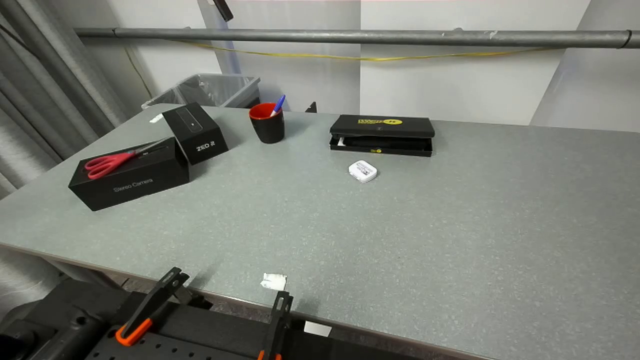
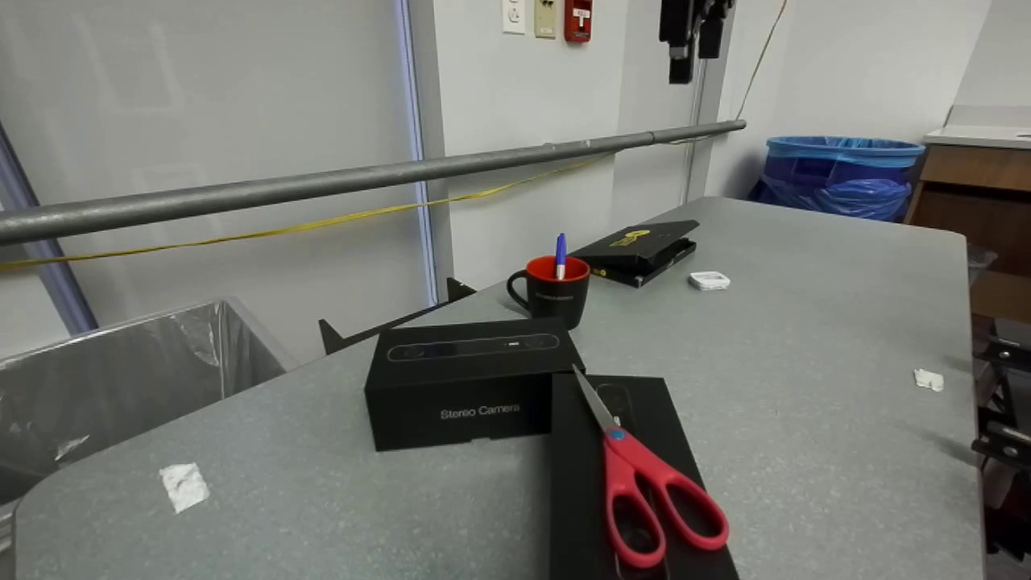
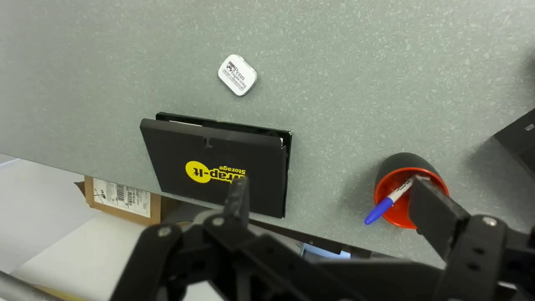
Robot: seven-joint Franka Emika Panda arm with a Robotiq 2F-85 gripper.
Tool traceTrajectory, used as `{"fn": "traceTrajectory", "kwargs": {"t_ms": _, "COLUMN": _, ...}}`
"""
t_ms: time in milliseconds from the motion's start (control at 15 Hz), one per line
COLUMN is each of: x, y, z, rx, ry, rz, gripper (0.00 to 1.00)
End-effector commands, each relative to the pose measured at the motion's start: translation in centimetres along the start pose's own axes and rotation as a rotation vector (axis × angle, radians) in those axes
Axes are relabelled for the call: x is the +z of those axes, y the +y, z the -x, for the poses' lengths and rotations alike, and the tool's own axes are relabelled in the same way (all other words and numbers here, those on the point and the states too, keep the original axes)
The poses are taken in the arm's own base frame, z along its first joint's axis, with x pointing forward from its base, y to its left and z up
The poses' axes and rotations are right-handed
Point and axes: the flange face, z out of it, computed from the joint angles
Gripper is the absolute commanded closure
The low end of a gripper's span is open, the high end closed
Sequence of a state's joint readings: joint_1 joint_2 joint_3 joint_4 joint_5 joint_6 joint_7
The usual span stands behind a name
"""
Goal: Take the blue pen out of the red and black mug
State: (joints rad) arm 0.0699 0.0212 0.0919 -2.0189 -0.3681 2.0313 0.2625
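In an exterior view, a grey table [image 1: 425,225] before a pale wall [image 1: 465,85]; the blue pen [image 1: 278,105] leans inside the red and black mug [image 1: 268,130]. In an exterior view alone, a blue-lined bin [image 2: 842,177] stands beyond. Only the wrist view shows a cardboard box [image 3: 121,200]; the gripper [image 3: 328,186] is spread wide, empty.

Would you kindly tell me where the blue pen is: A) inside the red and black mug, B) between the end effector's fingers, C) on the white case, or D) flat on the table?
A: in both exterior views the blue pen pokes up from the red and black mug, its blue end above the rim.
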Motion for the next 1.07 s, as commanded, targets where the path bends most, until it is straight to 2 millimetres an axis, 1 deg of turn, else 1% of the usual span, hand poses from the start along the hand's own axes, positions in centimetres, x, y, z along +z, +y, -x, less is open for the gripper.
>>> {"fn": "traceTrajectory", "kwargs": {"t_ms": 0, "x": -0.2, "y": 0.0, "z": -0.1, "rx": 0.002, "ry": 0.002, "rz": 0.000, "gripper": 0.00}}
{"fn": "traceTrajectory", "kwargs": {"t_ms": 200, "x": -0.6, "y": 0.2, "z": -0.2, "rx": 0.005, "ry": 0.010, "rz": -0.001, "gripper": 0.00}}
{"fn": "traceTrajectory", "kwargs": {"t_ms": 267, "x": -0.3, "y": -0.2, "z": -0.3, "rx": 0.005, "ry": 0.014, "rz": 0.001, "gripper": 0.00}}
{"fn": "traceTrajectory", "kwargs": {"t_ms": 400, "x": 1.9, "y": -1.6, "z": -2.0, "rx": 0.039, "ry": 0.033, "rz": -0.018, "gripper": 0.00}}
{"fn": "traceTrajectory", "kwargs": {"t_ms": 800, "x": 10.2, "y": -6.0, "z": -6.6, "rx": 0.184, "ry": 0.061, "rz": -0.073, "gripper": 0.00}}
{"fn": "traceTrajectory", "kwargs": {"t_ms": 1000, "x": 12.8, "y": -7.4, "z": -8.7, "rx": 0.279, "ry": 0.122, "rz": -0.087, "gripper": 0.00}}
